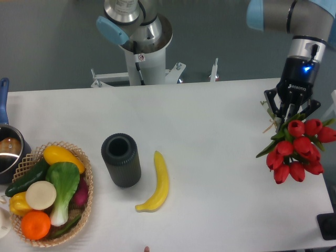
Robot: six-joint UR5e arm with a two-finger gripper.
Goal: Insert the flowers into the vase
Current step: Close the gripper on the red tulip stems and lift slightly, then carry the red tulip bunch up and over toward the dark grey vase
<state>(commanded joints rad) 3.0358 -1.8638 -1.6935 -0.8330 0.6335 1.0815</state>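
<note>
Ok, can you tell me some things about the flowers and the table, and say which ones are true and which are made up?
1. The gripper is holding the flowers by their stems. True.
2. The flowers are already inside the vase. False: they are at the right side of the table, far from the vase, whose mouth is empty.
3. The banana lies just right of the vase. True.
4. The basket holds only oranges. False: it holds mixed fruit and vegetables, with one orange.
5. The vase is lying on its side. False: it stands upright with its mouth up.
</note>
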